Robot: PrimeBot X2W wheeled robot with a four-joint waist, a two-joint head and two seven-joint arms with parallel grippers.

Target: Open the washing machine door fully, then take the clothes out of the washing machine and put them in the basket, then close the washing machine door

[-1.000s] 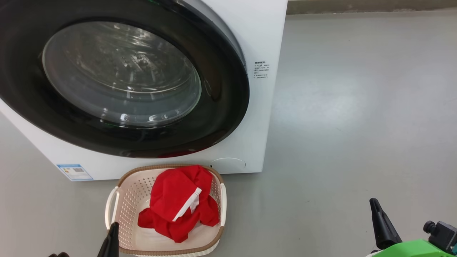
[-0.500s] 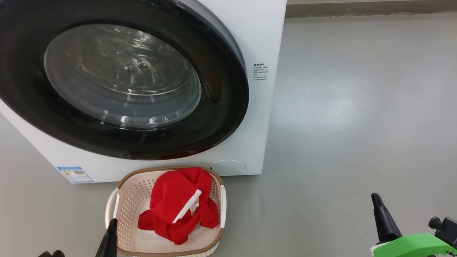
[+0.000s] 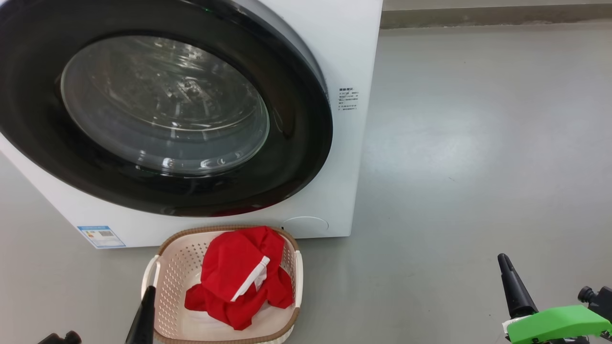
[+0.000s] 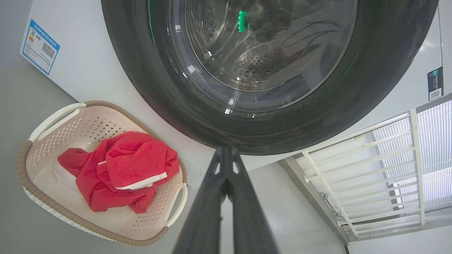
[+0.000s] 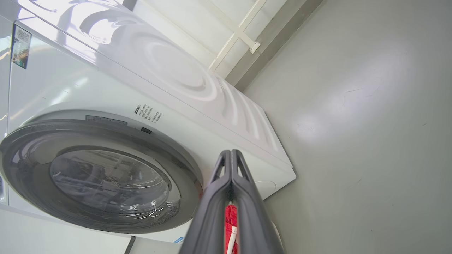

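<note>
Upper left of the head view: white washing machine (image 3: 356,43), with the washing machine door (image 3: 306,143) lying flat against its front, black rim glossy, steel drum (image 3: 162,100) dimly visible through the glass. Just below the door, bottom centre-left: the basket (image 3: 174,260) on the grey floor (image 3: 478,143), close beside the machine's base, holding the red clothes (image 3: 234,272) in a crumpled heap with a white strip across the top. Lower left edge: left tool (image 3: 149,292), shut tight and gripping nothing, tip overlapping the basket's near left rim in the picture. Lower right: right tool (image 3: 503,260), likewise closed and empty, well apart from basket and machine, above a green part (image 3: 554,322). In the left wrist view, closed fingers (image 4: 206,211) rising from bottom centre toward the door's lower rim, basket and clothes at lower left. In the right wrist view, fingers pressed tip to tip, a sliver of red cloth seen past them near the bottom.
</note>
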